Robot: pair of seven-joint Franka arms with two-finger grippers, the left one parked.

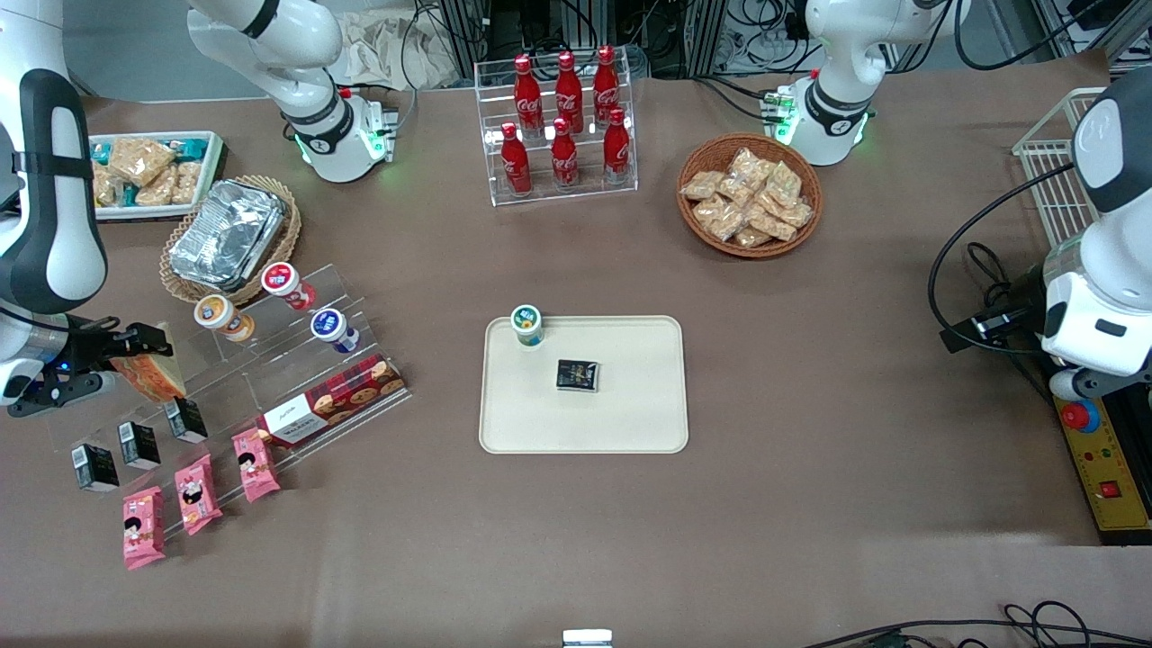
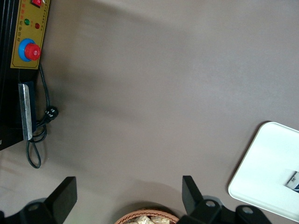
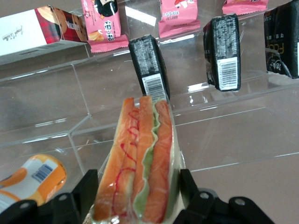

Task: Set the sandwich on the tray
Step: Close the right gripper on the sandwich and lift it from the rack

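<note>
My right gripper is closing around the sandwich, a wrapped wedge with tan bread and orange filling, on the clear acrylic shelf at the working arm's end of the table. In the right wrist view the sandwich sits between my two black fingers, not yet pressed. The cream-beige tray lies in the middle of the table, well away from the working arm. A small cup and a dark packet rest on it.
The tiered acrylic shelf under my gripper holds yogurt cups, a red cookie box, dark packs and pink snack packets. A foil-filled wicker basket, a cola bottle rack and a snack basket stand farther from the front camera.
</note>
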